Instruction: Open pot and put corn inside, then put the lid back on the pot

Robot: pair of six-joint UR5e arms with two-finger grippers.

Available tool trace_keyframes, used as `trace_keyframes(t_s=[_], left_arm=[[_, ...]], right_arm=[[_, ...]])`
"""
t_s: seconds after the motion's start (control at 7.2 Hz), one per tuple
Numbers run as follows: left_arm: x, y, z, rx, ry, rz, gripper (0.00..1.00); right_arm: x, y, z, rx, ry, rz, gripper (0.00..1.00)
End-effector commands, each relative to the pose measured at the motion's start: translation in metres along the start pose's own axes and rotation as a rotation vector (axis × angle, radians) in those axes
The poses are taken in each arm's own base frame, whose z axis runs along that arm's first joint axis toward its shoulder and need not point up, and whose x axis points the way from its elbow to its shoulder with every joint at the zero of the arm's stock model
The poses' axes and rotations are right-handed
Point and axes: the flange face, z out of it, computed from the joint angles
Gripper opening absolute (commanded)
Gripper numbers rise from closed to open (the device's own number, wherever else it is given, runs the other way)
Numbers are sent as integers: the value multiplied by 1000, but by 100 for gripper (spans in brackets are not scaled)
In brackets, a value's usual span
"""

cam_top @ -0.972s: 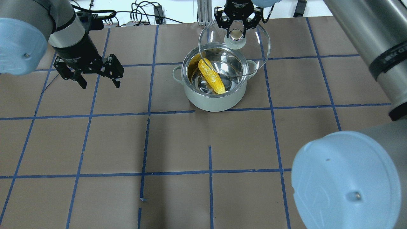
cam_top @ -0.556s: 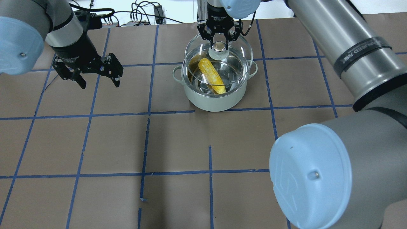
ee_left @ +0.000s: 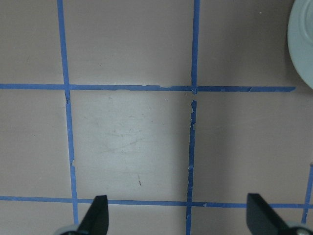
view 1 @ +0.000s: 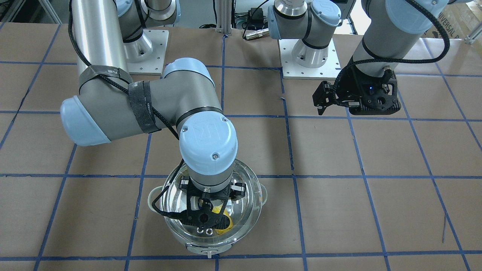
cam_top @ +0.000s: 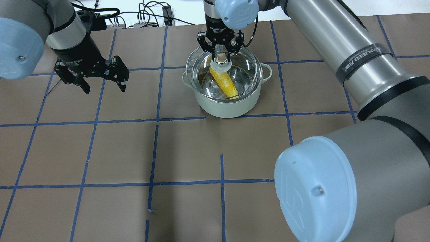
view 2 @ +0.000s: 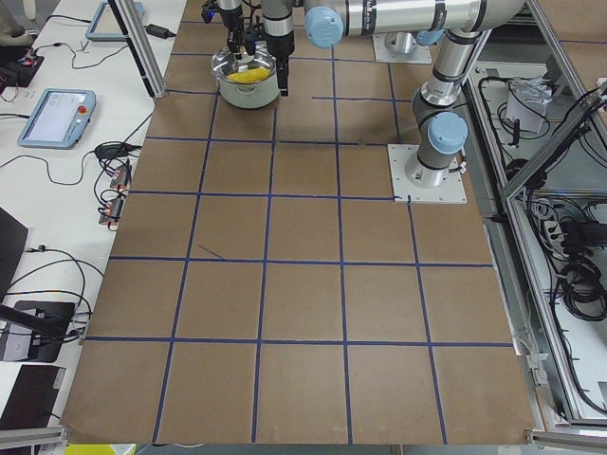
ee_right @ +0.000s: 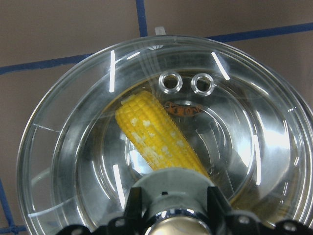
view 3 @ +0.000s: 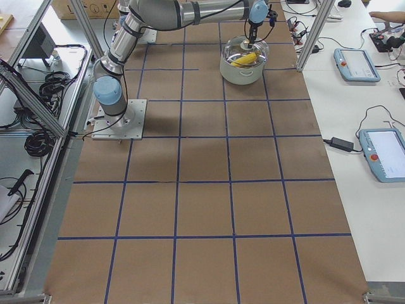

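Nearest the robot, on the pot's left and well apart from it, you have the left gripper [cam_top: 105, 90] hanging over bare table [cam_top: 188, 151] with its jaws spread wide and nothing between them. It sits where it was a second ago and plays no part right now.

Next comes the pot [cam_top: 223, 107] itself. The corn [cam_top: 225, 84] lies slantwise on the pot's floor, so that step is done.

Above the pot is what has changed. A second ago the lid [cam_top: 250, 69] hung off to the pot's far right, overlapping only part of the pot's mouth. Now it has swung in and come down until it covers the pot's mouth, its glass edge roughly matching the pot's rim but set a little to the left. You cannot tell from these views whether it is seated or just clear.

Over the pot's middle, the right gripper [cam_top: 220, 57] is clamped on the lid's knob [cam_top: 220, 65] from above.

In your place I would judge only the last bit of lowering and the release to be left. Watch that left offset before you let go.
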Motion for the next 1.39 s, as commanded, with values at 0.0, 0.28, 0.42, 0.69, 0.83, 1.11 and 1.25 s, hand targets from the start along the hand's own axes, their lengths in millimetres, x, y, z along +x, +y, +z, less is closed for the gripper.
trace_keyframes(t_s=[0.0, 0.28, 0.42, 0.69, 0.83, 1.11, 1.25], left_arm=[[0, 0, 1, -2, 1, 5, 100], [-1, -1, 1, -2, 1, 5, 100], [-1, -1, 1, -2, 1, 5, 100], [-1, 0, 2, -3, 1, 6, 100], [-1, 0, 2, -3, 1, 6, 100], [-1, 1, 2, -5, 1, 7, 100], [-1, 1, 2, -5, 0, 7, 100]], right_arm=[[6, 1, -2, -22, 11, 1, 10], [8, 0, 1, -35, 16, 3, 10], [9, 1, 4, -41, 18, 3, 10], [10, -2, 5, -40, 17, 4, 10], [10, -2, 8, -46, 21, 6, 10], [11, 0, 7, -59, 26, 6, 10], [14, -1, 7, -63, 29, 10, 10]])
